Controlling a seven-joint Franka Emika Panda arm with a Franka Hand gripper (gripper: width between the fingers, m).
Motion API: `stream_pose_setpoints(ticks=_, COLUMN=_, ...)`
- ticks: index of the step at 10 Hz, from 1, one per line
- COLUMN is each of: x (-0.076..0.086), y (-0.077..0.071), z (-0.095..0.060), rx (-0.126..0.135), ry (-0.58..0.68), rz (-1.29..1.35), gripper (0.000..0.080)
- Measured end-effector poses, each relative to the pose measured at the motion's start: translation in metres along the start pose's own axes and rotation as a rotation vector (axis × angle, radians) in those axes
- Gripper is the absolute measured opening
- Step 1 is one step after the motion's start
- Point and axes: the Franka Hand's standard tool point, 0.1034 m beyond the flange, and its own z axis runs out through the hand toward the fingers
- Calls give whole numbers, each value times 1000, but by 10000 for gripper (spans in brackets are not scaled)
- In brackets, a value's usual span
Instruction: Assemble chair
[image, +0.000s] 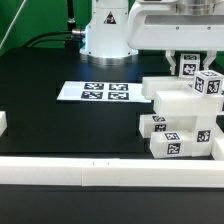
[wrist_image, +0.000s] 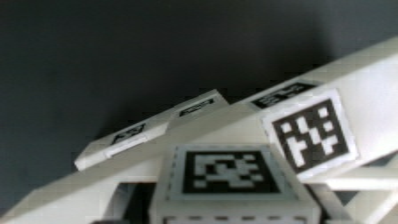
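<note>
Chair parts (image: 180, 115) stacked at right of exterior frame, partly joined, on black table (image: 60, 125). Gripper (image: 190, 66) at upper right, directly above stack, touching or nearly so. Fingers are partly open, most likely holding a tagged cube; wrist view shows blurred tagged pieces (wrist_image: 231, 170). Marker board (image: 95, 92) centre frame, well apart. Our advice: keep descent straight, square part to seat, press gently, avoid toppling loose cubes (image: 175, 140) at upper right.
</note>
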Motion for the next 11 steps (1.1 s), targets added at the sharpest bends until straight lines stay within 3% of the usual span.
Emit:
stream_pose_setpoints(ticks=6, x=1, y=0, z=0, rx=12, ry=8, rz=417, gripper=274)
stream_pose_setpoints(ticks=10, x=2, y=-4, z=0, rx=43, ry=7, rz=643, gripper=274)
stream_pose_setpoints(ticks=11, x=2, y=-4, z=0, rx=43, ry=6, rz=640, gripper=343)
